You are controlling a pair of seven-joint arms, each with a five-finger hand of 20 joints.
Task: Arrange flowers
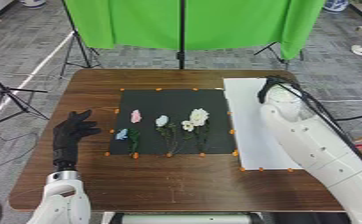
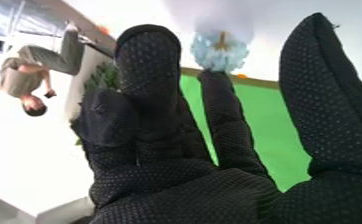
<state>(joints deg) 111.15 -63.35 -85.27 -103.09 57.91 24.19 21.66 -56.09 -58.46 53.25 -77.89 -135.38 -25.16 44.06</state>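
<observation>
- The black sheet (image 1: 144, 100) lies mid-worktop (image 1: 177, 187); the white sheet (image 1: 253, 137) runs along its right side, nearer the worktop's right edge.
- On the black sheet are the task's flowers: a pink bloom (image 1: 136, 116) toward the sheet's left edge, a blue bloom (image 1: 121, 134) closer to the near left corner with green leaves (image 1: 134, 141) just beside it, a whitish bloom (image 1: 162, 121) near the middle, and white blooms (image 1: 199, 116) right of it, stems pointing to the near edge.
- A pale blue bloom (image 2: 220, 47) shows in the right wrist view, close to the right hand's fingertips; I cannot tell whether they touch.
- The right hand (image 1: 271, 87) is at the worktop's far right corner, its fingers half curled and its thumb well apart.
- The left hand (image 1: 69, 132) is open and relaxed over the worktop's left side, left of the black sheet.
- The right arm (image 1: 315, 147) blocks part of the white sheet's right side, with dark cables (image 1: 324, 112) along it.
- Orange markers (image 1: 136, 155) dot the sheets' edges.
- Beyond the far edge hang a green cloth (image 1: 142, 25) and a black stand (image 1: 182, 35).
</observation>
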